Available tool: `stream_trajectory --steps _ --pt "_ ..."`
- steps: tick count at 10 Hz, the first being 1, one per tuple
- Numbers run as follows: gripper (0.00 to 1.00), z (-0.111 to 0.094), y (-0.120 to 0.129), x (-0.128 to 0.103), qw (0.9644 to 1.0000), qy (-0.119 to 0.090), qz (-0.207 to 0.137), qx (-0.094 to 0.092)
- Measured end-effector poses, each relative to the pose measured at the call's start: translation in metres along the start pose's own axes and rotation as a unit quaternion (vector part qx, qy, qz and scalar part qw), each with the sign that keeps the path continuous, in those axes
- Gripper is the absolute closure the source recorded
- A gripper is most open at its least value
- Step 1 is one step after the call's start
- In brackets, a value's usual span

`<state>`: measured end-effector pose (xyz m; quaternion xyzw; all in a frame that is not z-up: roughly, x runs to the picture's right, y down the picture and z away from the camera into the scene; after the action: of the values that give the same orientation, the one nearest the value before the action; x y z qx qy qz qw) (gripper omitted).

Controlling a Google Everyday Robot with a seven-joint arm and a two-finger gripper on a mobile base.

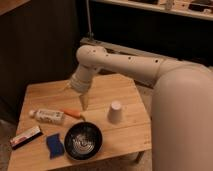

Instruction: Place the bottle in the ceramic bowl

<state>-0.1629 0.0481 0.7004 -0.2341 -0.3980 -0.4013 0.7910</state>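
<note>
The bottle (48, 116) lies on its side on the left part of the wooden table (115, 87), whitish with a printed label and its pale cap pointing left. The ceramic bowl (83, 140) is round, glossy black with faint rings inside, and sits near the table's front edge, right of and in front of the bottle. My gripper (83, 101) hangs from the white arm above the table's middle, behind the bowl and a little right of the bottle, touching neither.
A white upturned cup (115, 112) stands right of the gripper. An orange carrot-like item (73, 113) lies beside the bottle. A blue sponge (54, 144) and a flat red-striped box (25, 136) lie at the front left. My arm's large white body fills the right side.
</note>
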Motion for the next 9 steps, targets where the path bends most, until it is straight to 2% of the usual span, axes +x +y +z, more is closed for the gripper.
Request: stream_trajectory --steps 1,2,3,4,5,6,7,9 --pt "0.20 0.000 -0.007 -0.009 0.9979 0.017 -0.061 0.008" --pt "0.20 0.002 -0.016 -0.019 0.9911 0.041 -0.126 0.011" --pt "0.20 0.005 -0.022 -0.026 0.9830 0.062 -0.172 0.011" --pt "0.20 0.006 -0.025 -0.030 0.9777 0.078 -0.195 0.010" --pt "0.20 0.012 -0.036 -0.037 0.9682 0.100 -0.229 0.003" --pt "0.20 0.016 -0.046 -0.036 0.9642 0.114 -0.239 -0.007" --pt "0.20 0.019 -0.054 -0.038 0.9619 0.120 -0.245 -0.014" --pt "0.20 0.018 -0.056 -0.034 0.9607 0.129 -0.245 -0.018"
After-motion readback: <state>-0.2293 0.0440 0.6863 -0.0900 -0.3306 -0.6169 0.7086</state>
